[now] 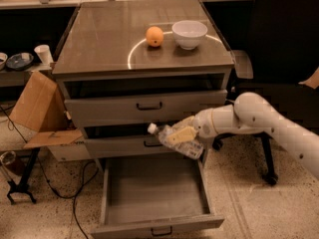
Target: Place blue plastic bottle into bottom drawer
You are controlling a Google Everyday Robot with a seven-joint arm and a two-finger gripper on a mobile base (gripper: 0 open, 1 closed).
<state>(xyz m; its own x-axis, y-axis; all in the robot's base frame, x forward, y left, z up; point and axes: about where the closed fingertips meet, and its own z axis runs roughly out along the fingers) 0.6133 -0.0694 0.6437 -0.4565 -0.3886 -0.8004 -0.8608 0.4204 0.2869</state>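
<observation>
My gripper [180,135] is shut on the blue plastic bottle [175,139], a clear bottle with a white cap pointing left and a white label with bluish print. It holds the bottle lying tilted in front of the middle drawer, just above the back right part of the bottom drawer [154,190]. The bottom drawer is pulled out, with a plain grey inside and a dark bar handle on its front. My white arm reaches in from the right.
An orange [154,36] and a white bowl [189,33] sit on the cabinet top [99,44]. The top drawer [144,106] stands slightly open. A cardboard box [37,108] and cables lie at the left. A black office chair [284,59] stands at the right.
</observation>
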